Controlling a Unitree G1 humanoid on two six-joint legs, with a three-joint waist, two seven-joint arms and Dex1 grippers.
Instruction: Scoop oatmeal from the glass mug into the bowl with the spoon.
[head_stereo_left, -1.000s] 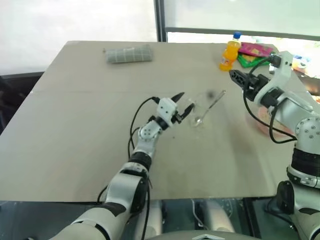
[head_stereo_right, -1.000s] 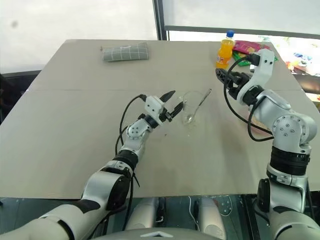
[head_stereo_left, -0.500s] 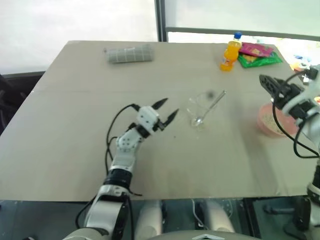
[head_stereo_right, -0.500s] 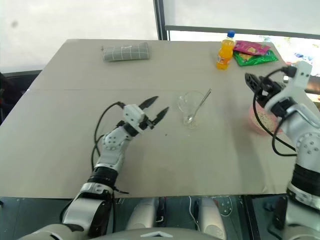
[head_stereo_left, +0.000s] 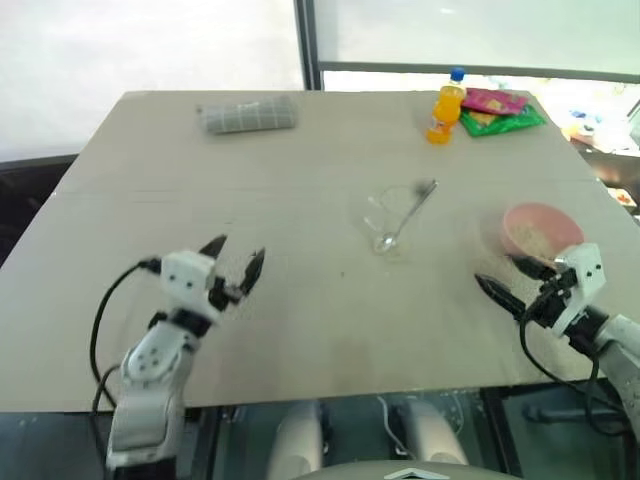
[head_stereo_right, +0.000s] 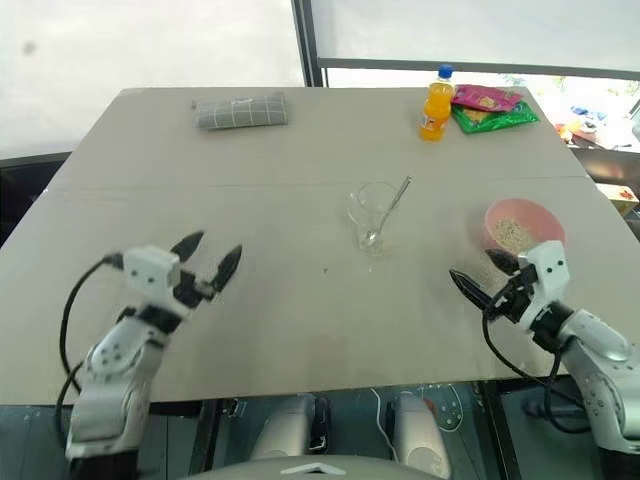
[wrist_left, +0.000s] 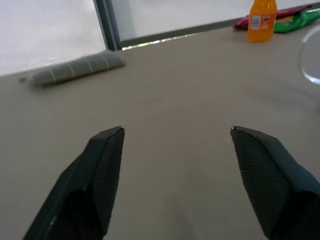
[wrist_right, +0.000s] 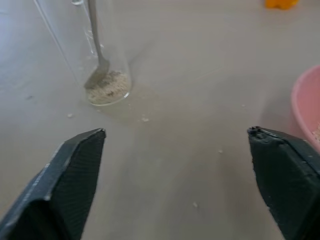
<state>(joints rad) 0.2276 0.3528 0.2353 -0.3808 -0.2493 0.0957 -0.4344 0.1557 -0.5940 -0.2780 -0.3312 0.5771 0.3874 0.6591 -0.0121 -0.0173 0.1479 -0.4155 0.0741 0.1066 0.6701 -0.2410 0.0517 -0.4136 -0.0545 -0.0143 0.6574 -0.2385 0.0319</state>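
Note:
The glass mug (head_stereo_left: 388, 214) stands mid-table with the silver spoon (head_stereo_left: 408, 208) leaning in it, handle toward the far right. A little oatmeal (wrist_right: 108, 88) lies in the mug's bottom around the spoon's tip. To the right sits the pink bowl (head_stereo_right: 492, 214) holding oatmeal (head_stereo_right: 514, 235). My left gripper (head_stereo_left: 235, 260) hovers open near the table's front left, well away from the mug. Just in front of the bowl, my right gripper (head_stereo_left: 503, 277) is open over the front right. Nothing sits between either pair of fingers.
An orange bottle (head_stereo_left: 440, 92) and bright snack packets (head_stereo_left: 502, 108) stand at the far right. A grey rolled cloth (head_stereo_left: 250, 115) lies at the far left. A few oat crumbs (wrist_right: 144, 119) are scattered on the table by the mug.
Both arms pulled back toward the table's front edge: the left swung left away from the mug, the right dropped from beside the bowl. Both grippers opened wider.

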